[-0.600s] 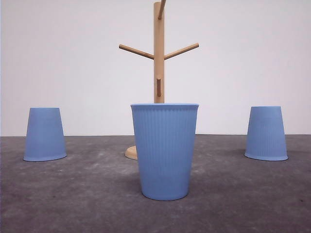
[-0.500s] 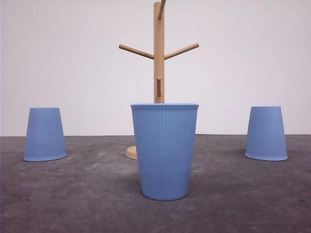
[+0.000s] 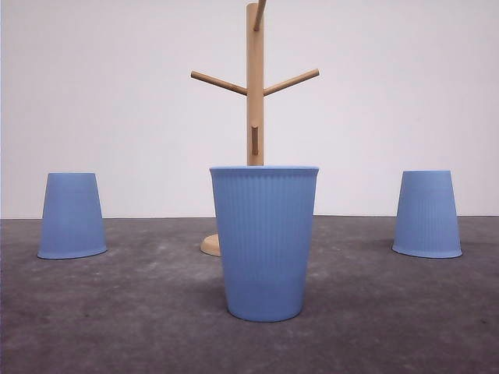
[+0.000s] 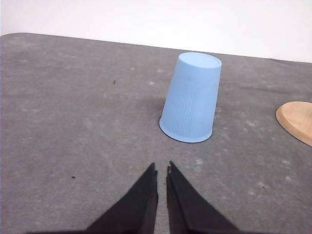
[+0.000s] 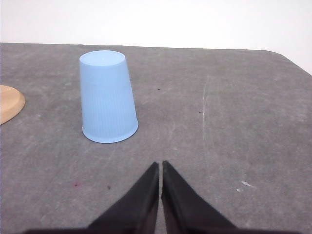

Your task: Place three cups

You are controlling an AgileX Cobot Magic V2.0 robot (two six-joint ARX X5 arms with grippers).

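Three light-blue ribbed cups sit on the grey desk (image 3: 93, 312): the middle cup (image 3: 264, 241) upright nearest the camera, the left cup (image 3: 72, 216) and the right cup (image 3: 426, 214) upside down, well apart at either side. Between them, behind the middle cup, stands a wooden peg rack (image 3: 255, 86). The left gripper (image 4: 162, 171) and right gripper (image 5: 160, 167) each have black fingers pressed nearly together, holding nothing, pointing toward an inverted cup without touching it.
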